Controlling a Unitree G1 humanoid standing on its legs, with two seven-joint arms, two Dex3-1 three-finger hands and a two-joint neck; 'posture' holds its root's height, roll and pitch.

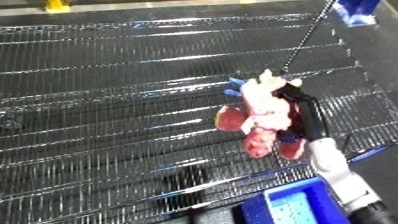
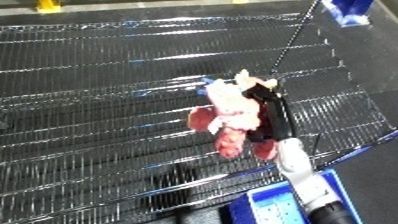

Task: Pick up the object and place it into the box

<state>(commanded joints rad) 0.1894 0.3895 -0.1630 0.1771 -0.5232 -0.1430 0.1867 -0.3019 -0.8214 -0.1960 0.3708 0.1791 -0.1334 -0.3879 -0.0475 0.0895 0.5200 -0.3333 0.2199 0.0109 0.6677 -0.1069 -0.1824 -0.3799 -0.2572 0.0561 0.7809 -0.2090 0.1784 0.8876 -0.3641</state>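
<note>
1. The object (image 1: 263, 116) is a soft, lumpy piece in pale pink and red, like raw meat, with cream patches at its top and darker red lobes hanging at its bottom and at its 9 o'clock side.
2. It is held up above the wire rack (image 1: 107, 100), right of the view's centre, and does not rest on the rack.
3. The right hand (image 1: 300, 111) grips it from its 3 o'clock side; the black fingers are curled round the piece, which covers most of them, so only the back of the hand and a dark strip along the piece's right edge show.
4. A small blue bit shows at the object's 10 o'clock edge; what it is cannot be told.
5. The white and silver right forearm (image 1: 336, 170) runs from the hand toward 5 o'clock and leaves at the lower right corner.
6. The blue bin (image 1: 298, 205) sits at 6 o'clock from the object, at the rack's near edge, just beside the forearm and partly cut by the view's lower edge.
7. A thin dark rod (image 1: 306, 35) slants from the object's top toward 1 o'clock, where another blue thing (image 1: 362, 11) lies in the top right corner.
</note>
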